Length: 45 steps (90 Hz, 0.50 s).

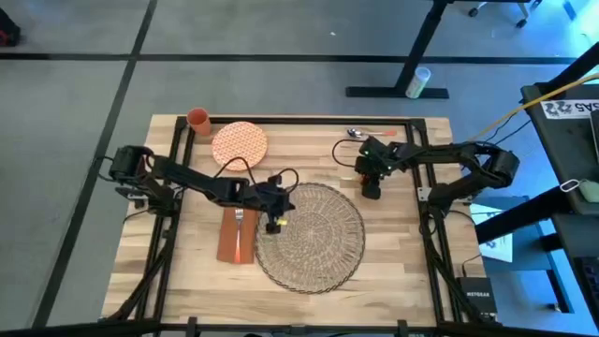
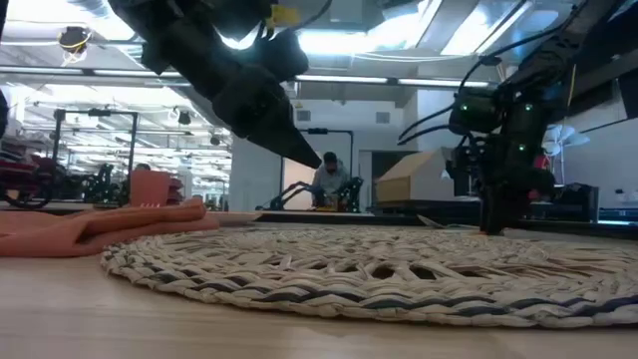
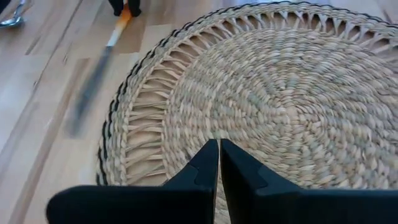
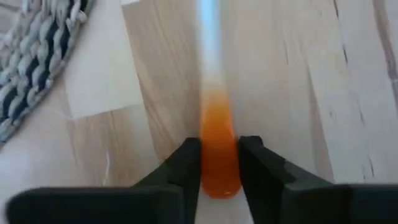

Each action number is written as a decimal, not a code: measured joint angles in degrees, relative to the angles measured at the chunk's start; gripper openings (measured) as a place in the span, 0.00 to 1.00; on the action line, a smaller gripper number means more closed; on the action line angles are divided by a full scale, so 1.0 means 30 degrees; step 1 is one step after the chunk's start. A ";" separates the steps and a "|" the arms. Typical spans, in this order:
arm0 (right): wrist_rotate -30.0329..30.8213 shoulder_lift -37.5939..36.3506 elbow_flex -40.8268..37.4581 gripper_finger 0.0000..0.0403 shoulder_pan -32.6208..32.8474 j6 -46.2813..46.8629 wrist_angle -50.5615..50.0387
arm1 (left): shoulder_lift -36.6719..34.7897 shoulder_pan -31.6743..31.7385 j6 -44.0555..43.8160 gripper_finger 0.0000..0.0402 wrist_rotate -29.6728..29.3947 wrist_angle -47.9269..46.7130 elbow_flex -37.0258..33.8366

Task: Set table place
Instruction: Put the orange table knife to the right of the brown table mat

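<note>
Under my remote control, the left gripper (image 1: 277,222) hovers with its two dark fingers pressed together, empty, over the far-left part of the large round mat of beige woven straw with a lacy openwork rim (image 1: 314,236), which lies flat at the centre of the light wooden plank tabletop (image 1: 393,271). Just left of that pincer, a rust-orange rectangular napkin (image 1: 236,236) carries a metal fork (image 1: 240,223); beyond it sit an orange-patterned round plate (image 1: 239,142) and a small orange cup (image 1: 198,118). My right gripper (image 1: 371,190), just past the mat's far-right edge, pinches the orange handle of a blurred utensil (image 4: 219,155) against the bare planks. A metal spoon (image 1: 356,133) rests behind it. Beyond the table, the low view shows a lit workshop, a cardboard box (image 2: 411,178) and a seated person (image 2: 329,179).
</note>
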 joint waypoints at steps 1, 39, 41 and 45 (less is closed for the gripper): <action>-0.0004 0.0000 0.0000 0.15 0.0000 0.0000 0.0004 | 0.0000 -0.0009 -0.0009 0.00 0.0000 -0.0004 0.0000; -0.0805 -0.0976 0.0020 0.11 0.0296 0.1487 -0.0552 | 0.0000 -0.0279 -0.0555 0.00 -0.0007 0.0068 0.0000; -0.1085 -0.1226 0.0050 0.07 0.0416 0.1571 -0.0612 | 0.0000 -0.0279 -0.0570 0.00 -0.0009 0.0067 0.0000; -0.1270 -0.1653 0.0159 0.03 0.0719 0.1725 -0.0956 | 0.0000 -0.0279 -0.0606 0.00 -0.0010 0.0075 0.0000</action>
